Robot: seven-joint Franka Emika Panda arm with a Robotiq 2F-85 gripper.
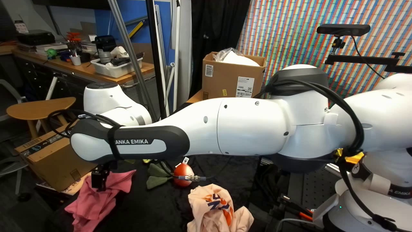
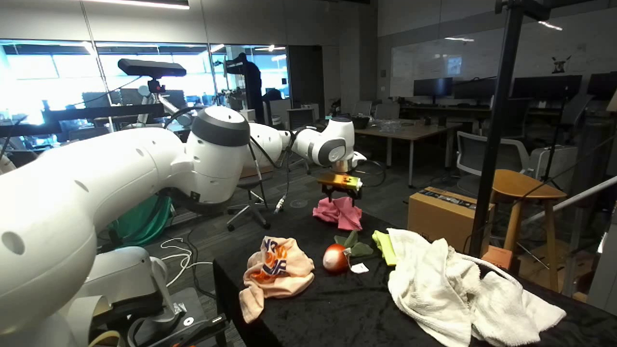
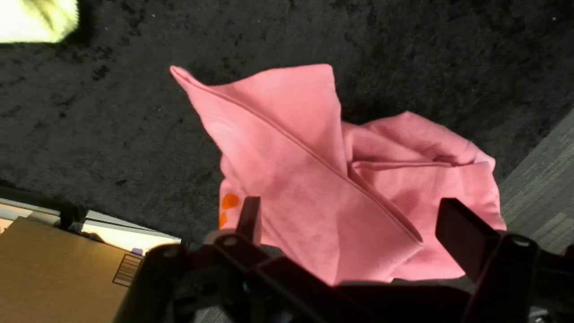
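Crumpled pink cloth (image 3: 291, 170) just beneath the end effector (image 3: 350, 220), jaws parted wide, contact unclear

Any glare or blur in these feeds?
In an exterior view, windows blown out white, picture's right side dim; in the wrist view, yellow-green item overexposed in a corner, pincer dark and a bit soft, pink cloth clearer.

Pink cloth (image 3: 296, 179), orange spots showing at one side; crumpled, folded over itself, lying near edge of black-covered bench (image 3: 112, 121).
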